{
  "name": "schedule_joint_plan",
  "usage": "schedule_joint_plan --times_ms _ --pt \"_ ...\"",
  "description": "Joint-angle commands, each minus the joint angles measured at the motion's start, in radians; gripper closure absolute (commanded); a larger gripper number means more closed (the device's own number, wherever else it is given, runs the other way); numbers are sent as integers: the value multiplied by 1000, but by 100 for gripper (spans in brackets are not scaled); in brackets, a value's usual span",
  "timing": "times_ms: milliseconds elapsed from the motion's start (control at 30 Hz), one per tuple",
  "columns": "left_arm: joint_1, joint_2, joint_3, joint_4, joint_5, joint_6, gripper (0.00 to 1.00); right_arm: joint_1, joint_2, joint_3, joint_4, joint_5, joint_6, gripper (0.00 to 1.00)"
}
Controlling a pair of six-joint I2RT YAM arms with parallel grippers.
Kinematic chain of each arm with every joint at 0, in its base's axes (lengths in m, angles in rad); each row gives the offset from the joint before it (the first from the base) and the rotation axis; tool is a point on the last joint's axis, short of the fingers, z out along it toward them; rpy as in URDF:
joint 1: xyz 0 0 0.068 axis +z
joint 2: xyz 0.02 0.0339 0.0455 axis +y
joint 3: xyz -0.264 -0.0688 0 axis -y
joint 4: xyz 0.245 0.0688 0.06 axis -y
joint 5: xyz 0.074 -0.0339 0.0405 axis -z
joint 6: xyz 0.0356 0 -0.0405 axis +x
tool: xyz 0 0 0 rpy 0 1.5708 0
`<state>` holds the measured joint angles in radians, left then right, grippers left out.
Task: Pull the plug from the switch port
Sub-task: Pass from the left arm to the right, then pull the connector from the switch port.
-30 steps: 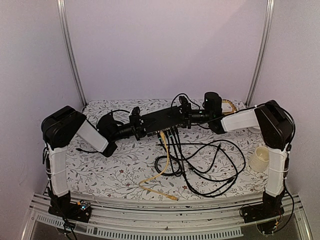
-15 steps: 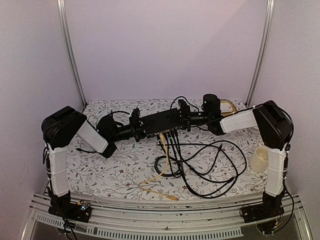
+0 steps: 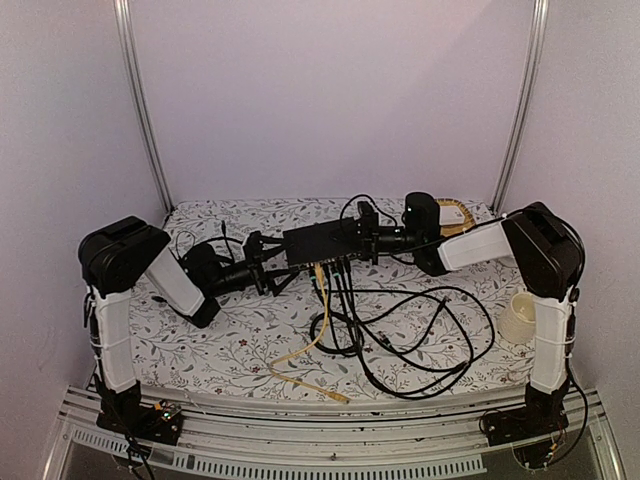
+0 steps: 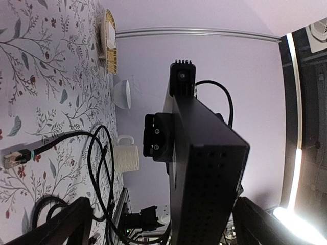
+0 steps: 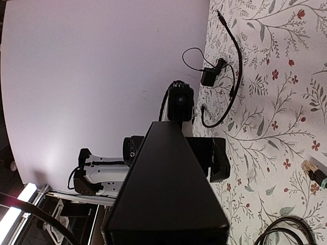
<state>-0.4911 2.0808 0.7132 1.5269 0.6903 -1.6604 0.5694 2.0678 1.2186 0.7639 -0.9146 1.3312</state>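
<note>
Progress looks partial at best. The switch [image 3: 325, 242] hangs above the back of the flower-patterned counter [image 3: 230, 340], level and crosswise between the two arms. The right end effector [image 3: 378, 240] is clamped on its right end and, as far as can be judged, carries it alone. The left end effector [image 3: 282, 273] stands just off the switch's left end with its jaws spread wide and nothing between them. In the left wrist view its fingers [image 4: 66, 224] sit far apart at the bottom corners, with the switch's perforated end face beyond them and untouched.

From the port edge facing the arm bases, a yellow cable [image 3: 322, 335] and a bundle of black cables [image 3: 420, 330] drop to the counter and loop there in a tangle. In the overhead view they appear to reach the ports, so at least some plugs are probably seated, though the ports are too small and dark to be sure. A loose plug with a green band [image 4: 14, 158] lies on the counter near the switch, in no port. Whether it is the task's plug cannot be told.

If it is not, the pull itself is left: the free left end effector must find a seated plug at the port edge, close on it and draw it straight out while the right one steadies the switch.
</note>
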Motion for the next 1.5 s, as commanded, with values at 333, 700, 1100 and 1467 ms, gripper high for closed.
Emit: schedule_joint_plan --times_ms 333,700,1100,1467 --pt "-6 -175 -224 189 -88 113 2 -6 57 127 107 27 68 98" --pt "-117 -757 -332 -613 -708 635 2 -30 69 188 -8 42 -18 98" --pt "-323 -940 -120 -1180 -1520 1110 2 -94 90 313 -167 46 -211 98" --pt "-26 -975 -212 -999 -685 1003 5 -91 76 316 -245 73 -269 98"
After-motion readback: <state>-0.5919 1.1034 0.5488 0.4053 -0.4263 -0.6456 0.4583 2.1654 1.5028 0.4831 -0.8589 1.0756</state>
